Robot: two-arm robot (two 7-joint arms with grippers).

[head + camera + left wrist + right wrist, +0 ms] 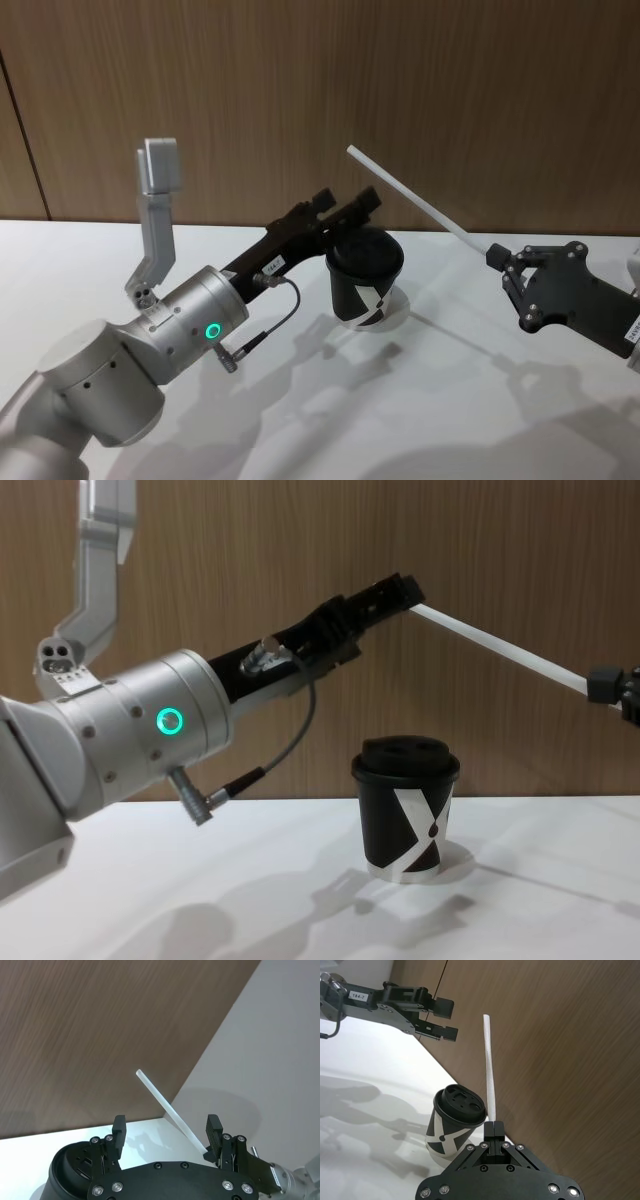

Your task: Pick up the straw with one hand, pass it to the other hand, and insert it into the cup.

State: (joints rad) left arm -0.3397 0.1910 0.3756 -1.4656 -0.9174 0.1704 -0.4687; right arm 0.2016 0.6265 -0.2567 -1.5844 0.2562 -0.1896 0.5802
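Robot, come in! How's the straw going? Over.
Right hand shut on straw. Left hand open near its free end. Cup upright, lidded. Nothing blocking.

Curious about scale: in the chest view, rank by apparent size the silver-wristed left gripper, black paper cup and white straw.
1. Long black left gripper with silver cylindrical wrist, though nearest the camera.
2. Black lidded paper cup.
3. Thin white plastic straw, long but slender, held by small black right gripper at right edge.
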